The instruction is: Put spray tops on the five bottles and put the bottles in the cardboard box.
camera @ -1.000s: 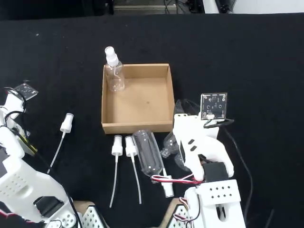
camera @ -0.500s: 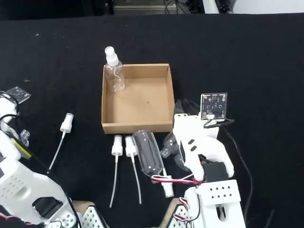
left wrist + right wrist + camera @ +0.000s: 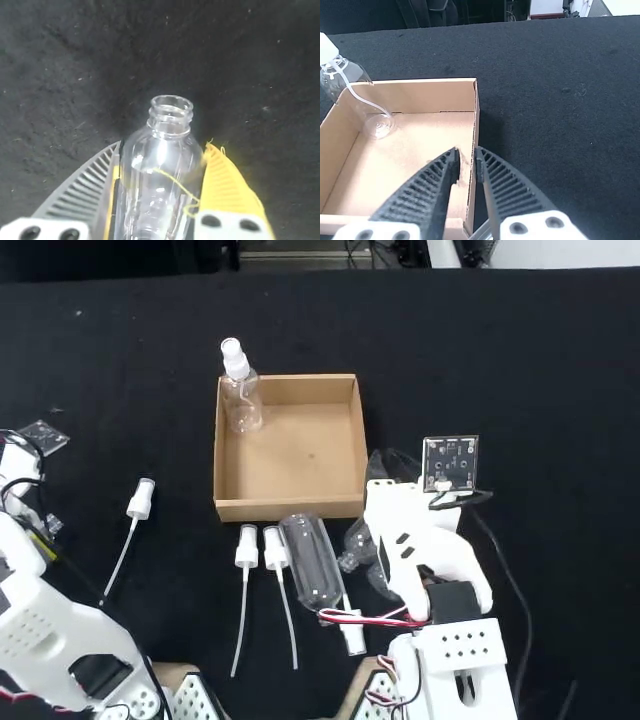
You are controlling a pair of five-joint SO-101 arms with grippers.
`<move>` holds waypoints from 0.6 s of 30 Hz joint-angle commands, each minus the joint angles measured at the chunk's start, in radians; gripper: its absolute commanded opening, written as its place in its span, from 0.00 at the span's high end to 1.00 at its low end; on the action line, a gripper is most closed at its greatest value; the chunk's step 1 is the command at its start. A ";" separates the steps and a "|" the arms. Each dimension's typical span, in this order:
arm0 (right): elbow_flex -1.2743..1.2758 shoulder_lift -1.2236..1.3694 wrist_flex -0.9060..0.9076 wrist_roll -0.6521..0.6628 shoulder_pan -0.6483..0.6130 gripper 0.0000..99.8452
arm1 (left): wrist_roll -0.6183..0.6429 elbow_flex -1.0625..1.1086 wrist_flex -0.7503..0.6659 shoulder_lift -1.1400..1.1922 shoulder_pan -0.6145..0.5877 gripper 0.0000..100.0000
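Clear plastic bottle (image 3: pixel 171 116), neck open, no top: clamped at the shoulder btwn the fingers of my left gripper (image 3: pixel 164 146), over the black cloth (image 3: pixel 60 60). Prob. light, thin-walled, slick; hold gently round the body, neck left free for a spray top (image 3: pixel 140 498). My right gripper (image 3: pixel 466 150), nearly closed on nothing, hangs over the cardboard box (image 3: pixel 420 81) wall. Cloth matte, soft; room behind dark.
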 commanded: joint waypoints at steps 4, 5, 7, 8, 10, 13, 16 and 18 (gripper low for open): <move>-0.154 -0.018 0.130 0.014 0.009 0.95 | 0.046 -0.004 0.028 -0.172 -0.062 0.97; -0.216 -0.015 0.199 0.034 -0.005 0.95 | 0.046 -0.004 0.028 -0.198 -0.091 0.97; -0.332 -0.008 0.315 0.077 -0.080 0.95 | 0.055 -0.001 0.029 -0.233 -0.136 0.97; -0.375 -0.007 0.354 0.091 -0.129 0.95 | 0.086 0.010 0.031 -0.252 -0.151 0.97; -0.433 -0.007 0.393 0.100 -0.236 0.95 | 0.181 0.039 0.029 -0.284 -0.170 0.97; -0.460 -0.007 0.371 0.097 -0.377 0.95 | 0.255 0.101 0.028 -0.327 -0.165 0.97; -0.444 0.007 0.310 0.048 -0.552 0.95 | 0.250 0.140 0.014 -0.354 -0.173 0.97; -0.437 0.054 0.255 0.044 -0.655 0.95 | 0.250 0.148 -0.012 -0.368 -0.214 0.97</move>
